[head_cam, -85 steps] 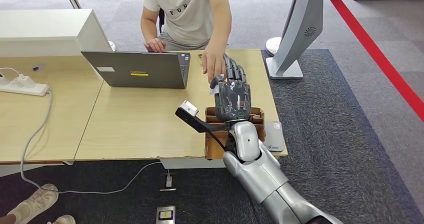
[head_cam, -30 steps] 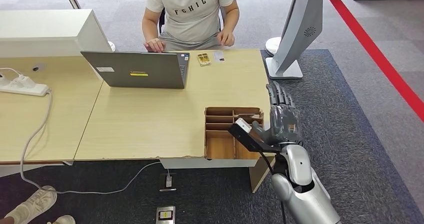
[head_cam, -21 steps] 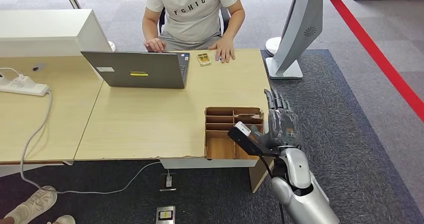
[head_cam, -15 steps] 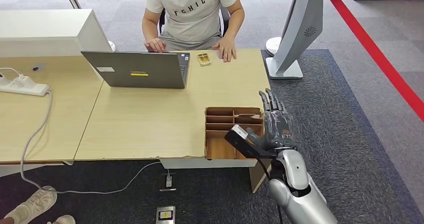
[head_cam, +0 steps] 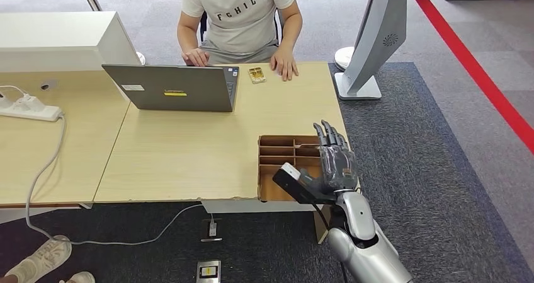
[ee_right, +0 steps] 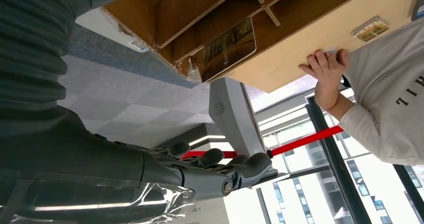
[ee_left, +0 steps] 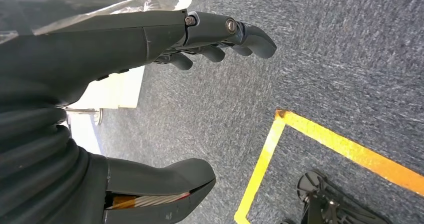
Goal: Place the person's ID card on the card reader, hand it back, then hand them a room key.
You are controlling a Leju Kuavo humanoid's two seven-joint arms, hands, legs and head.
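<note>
- Where the person's white T-shirt (head_cam: 242, 15) faces us, we read "FCHIL".
- Our right hand (head_cam: 334, 160) hovers empty at the brown compartmented cardboard box (head_cam: 280, 150), fingers straight and slightly apart.
- Our left hand (ee_left: 165, 39) holds nothing, fingers spread.
- A small yellowish card (head_cam: 256, 75) lies beyond the box, beside the person's hand (head_cam: 284, 63).

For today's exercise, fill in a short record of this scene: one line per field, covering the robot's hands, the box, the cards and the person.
right hand: empty, fingers apart, over the right end of the cardboard divider box
left hand: hanging over grey carpet, holding nothing
box contents: a picture card in one compartment
desk far edge: small card beside the person's hand
laptop: open, facing the person
</note>
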